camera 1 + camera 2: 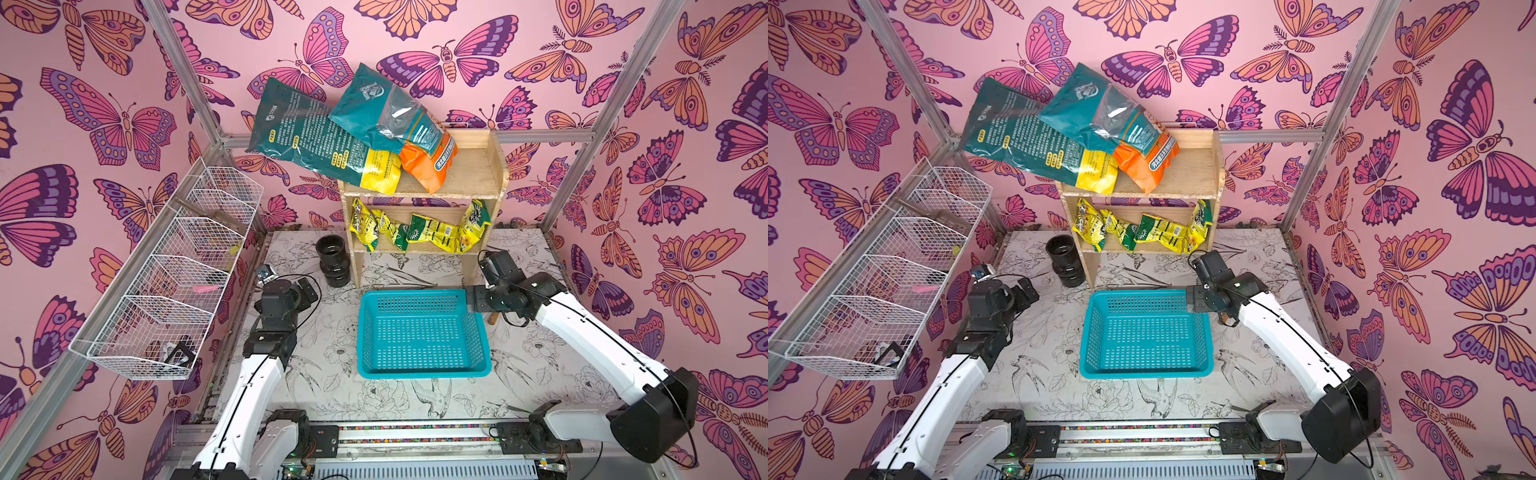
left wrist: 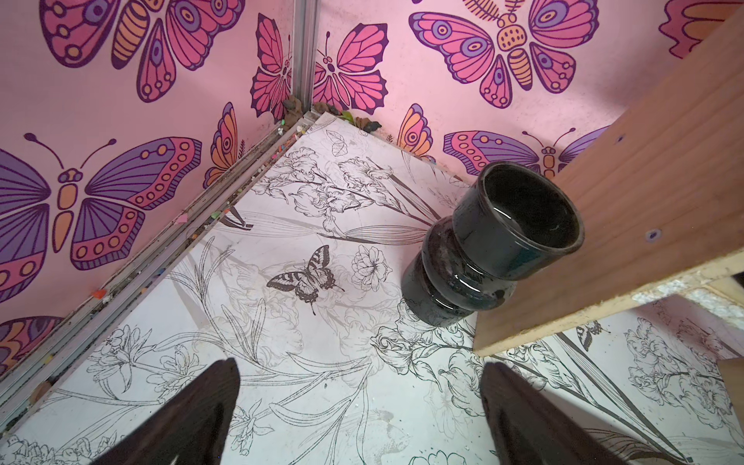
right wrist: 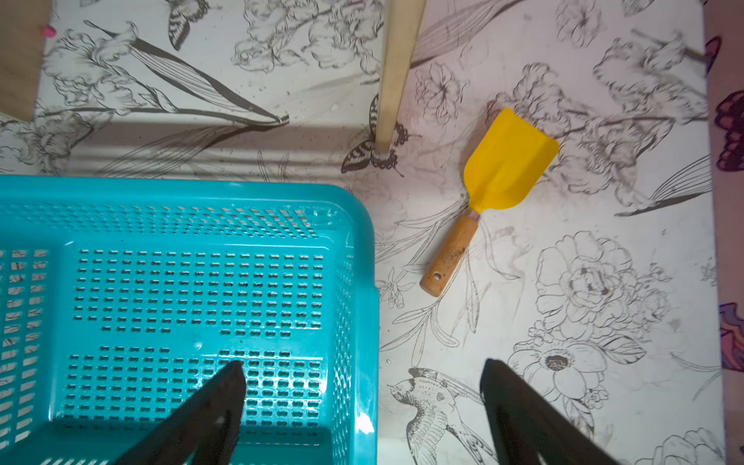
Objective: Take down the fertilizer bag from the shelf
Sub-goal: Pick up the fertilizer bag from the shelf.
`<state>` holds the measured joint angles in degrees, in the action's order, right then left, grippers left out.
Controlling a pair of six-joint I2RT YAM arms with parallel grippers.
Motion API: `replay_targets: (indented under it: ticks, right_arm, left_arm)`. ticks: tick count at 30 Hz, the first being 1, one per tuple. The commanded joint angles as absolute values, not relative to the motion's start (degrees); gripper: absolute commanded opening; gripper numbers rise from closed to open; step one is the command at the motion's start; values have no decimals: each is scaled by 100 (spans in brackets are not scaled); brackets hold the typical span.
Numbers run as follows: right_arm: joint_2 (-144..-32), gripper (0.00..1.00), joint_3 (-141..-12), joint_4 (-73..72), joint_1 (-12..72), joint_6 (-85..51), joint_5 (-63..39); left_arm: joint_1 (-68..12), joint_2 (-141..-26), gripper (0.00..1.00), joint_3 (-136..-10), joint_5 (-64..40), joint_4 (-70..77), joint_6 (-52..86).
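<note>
In both top views the wrists hid the jaws from me, and the right arm covered the yellow trowel [image 3: 505, 161] save its handle end. The left arm was held well above the table beside the black vase [image 1: 332, 262], aimed at the back corner; the right arm reached to the blue basket's [image 1: 424, 370] far right corner, wrist tipped down. The left gripper [image 2: 360, 370] and right gripper [image 3: 362, 366] both stood spread wide, gripping nothing; the two fertilizer bags [image 1: 316, 141] lay overlapped on the shelf's [image 1: 465, 170] top tier, their upper ends overhanging its side.
</note>
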<state>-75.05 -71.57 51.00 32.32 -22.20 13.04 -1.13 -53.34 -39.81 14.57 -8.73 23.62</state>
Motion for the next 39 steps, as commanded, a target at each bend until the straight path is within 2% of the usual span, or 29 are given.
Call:
replay_targets:
  ticks: [1, 6, 8, 11, 19, 28, 31, 33, 39]
  right_arm:
    - [-7301, 96, -7688, 5429, 3516, -1987, 1689]
    - [-7492, 94, -8823, 5357, 4582, -1363, 2836]
    - [-7724, 91, -9499, 5420, 4780, -1126, 2865]
    - [-8006, 90, -10340, 5387, 5019, -886, 2909]
    - [-8660, 92, -11624, 4514, 5092, -97, 2016]
    - [-10934, 85, -15112, 5063, 5055, 1229, 2656]
    - [-11099, 89, -15256, 4802, 4949, 1458, 2776]
    - [-11088, 98, -15091, 4623, 4927, 1636, 2811]
    - [-11001, 99, -14348, 3905, 4927, 2203, 3120]
  left_arm:
    - [-97, -5267, 100, -4075, 1160, -1095, 2382]
    - [-97, -5208, 100, -4816, 110, -1491, 3065]
    - [-133, -5186, 100, -5213, -248, -1545, 3259]
    - [-339, -5203, 100, -5863, -180, -1821, 3253]
    - [-718, -5566, 100, -6886, -534, -1881, 3498]
    - [-1101, -6180, 100, -7285, -1046, -1475, 3647]
    - [-1169, -6220, 100, -7203, -1109, -1266, 3734]
    - [-1191, -6240, 100, -7173, -1157, -1172, 3770]
    - [-1216, -6237, 100, -7088, -1179, -978, 3790]
